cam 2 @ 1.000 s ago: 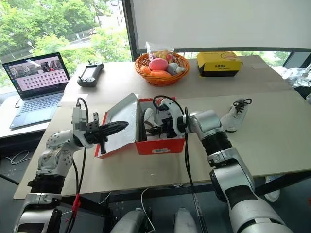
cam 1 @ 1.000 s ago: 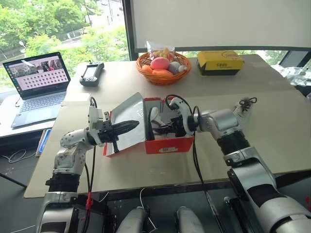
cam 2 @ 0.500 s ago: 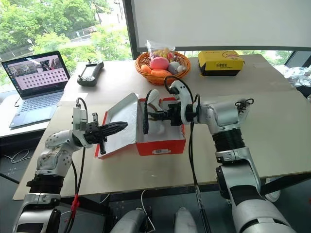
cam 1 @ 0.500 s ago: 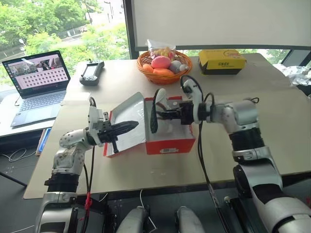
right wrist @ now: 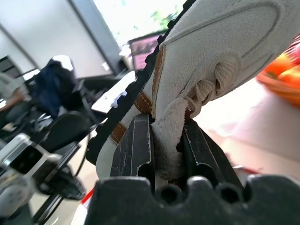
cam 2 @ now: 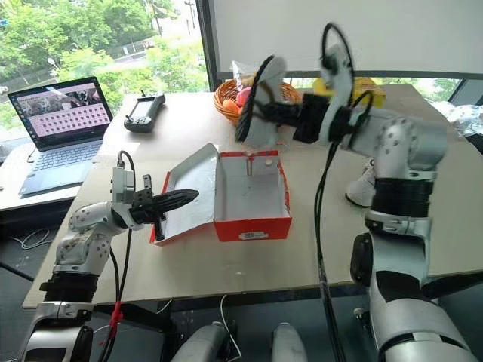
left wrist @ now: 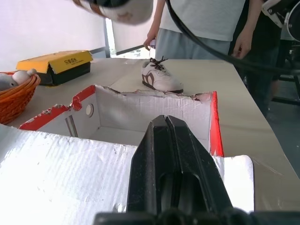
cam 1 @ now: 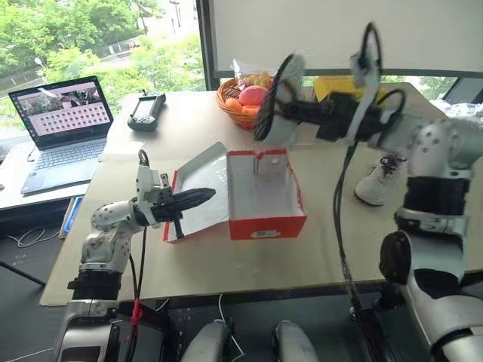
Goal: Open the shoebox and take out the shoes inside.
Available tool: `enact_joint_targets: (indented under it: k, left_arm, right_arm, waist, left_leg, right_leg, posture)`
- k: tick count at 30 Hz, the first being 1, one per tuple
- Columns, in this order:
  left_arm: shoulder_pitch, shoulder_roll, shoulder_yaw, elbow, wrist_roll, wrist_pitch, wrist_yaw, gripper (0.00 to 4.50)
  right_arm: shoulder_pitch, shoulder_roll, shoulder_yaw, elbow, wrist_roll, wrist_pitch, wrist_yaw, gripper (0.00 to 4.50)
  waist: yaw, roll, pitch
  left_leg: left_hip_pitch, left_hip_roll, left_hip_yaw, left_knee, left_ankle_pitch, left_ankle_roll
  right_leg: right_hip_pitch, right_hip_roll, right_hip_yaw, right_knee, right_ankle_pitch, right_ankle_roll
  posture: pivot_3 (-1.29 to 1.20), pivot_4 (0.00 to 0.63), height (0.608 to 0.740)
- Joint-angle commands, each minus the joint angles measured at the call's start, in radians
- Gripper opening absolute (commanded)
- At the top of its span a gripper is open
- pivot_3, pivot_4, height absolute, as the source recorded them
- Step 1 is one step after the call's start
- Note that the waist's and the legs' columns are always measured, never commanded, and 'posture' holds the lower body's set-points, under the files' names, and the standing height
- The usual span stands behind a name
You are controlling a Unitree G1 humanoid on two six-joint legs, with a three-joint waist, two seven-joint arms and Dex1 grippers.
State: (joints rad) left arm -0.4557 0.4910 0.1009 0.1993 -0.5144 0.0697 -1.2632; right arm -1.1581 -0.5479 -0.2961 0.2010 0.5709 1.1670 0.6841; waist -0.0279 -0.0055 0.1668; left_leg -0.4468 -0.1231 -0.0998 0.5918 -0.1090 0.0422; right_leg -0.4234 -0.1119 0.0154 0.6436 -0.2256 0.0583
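Observation:
The red shoebox stands open in the middle of the table, and its white inside is bare. Its lid lies folded back to the left. My left gripper is shut and rests on the lid's white inner face, also visible as the left gripper in its wrist view. My right gripper is shut on a white shoe, held high above the box's far end with the black sole facing left. The fingers pinch the shoe at its collar. The other shoe sits upright on the table to the right of the box.
An orange basket of fruit and a yellow box stand at the back of the table, behind the raised shoe. A laptop and a black controller lie at the left. A person stands beyond the table's right side.
My right gripper has lifted the shoe out of the box, up and to the right, leaving the box bare. The left gripper has stayed on the lid.

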Motion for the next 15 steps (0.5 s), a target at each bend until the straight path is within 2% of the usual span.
enact_joint_targets:
  k: [1, 8, 15]
  left_arm:
    - [-0.012, -0.001, 0.010, -0.046, -0.021, 0.009, 0.015, 0.00]
    - [-0.015, -0.012, 0.004, -0.074, -0.041, 0.032, 0.014, 0.00]
    - [-0.013, -0.017, 0.000, -0.062, -0.034, 0.028, 0.012, 0.00]
  right_arm:
    - [0.003, -0.114, 0.047, -0.016, -0.085, -0.075, -0.036, 0.49]
    - [0.083, -0.253, 0.170, -0.001, -0.206, -0.142, -0.031, 0.49]
    - [0.122, -0.407, 0.280, 0.115, -0.434, -0.231, -0.153, 0.49]
  waist:
    - [0.003, 0.000, 0.000]
    - [0.003, 0.000, 0.000]
    - [0.015, 0.000, 0.001]
  left_leg:
    - [0.000, 0.000, 0.000, 0.000, 0.000, 0.000]
    - [-0.002, 0.000, 0.001, 0.000, 0.000, 0.000]
    - [-0.004, 0.000, 0.002, 0.001, 0.000, 0.000]
  right_leg:
    - [0.000, 0.000, 0.000, -0.001, 0.000, 0.000]
    - [0.000, -0.001, 0.001, -0.001, -0.001, 0.001]
    - [-0.001, -0.001, 0.000, -0.002, -0.001, 0.001]
  posture:
    - [0.00, 0.150, 0.740]
    - [0.00, 0.150, 0.740]
    - [0.00, 0.150, 0.740]
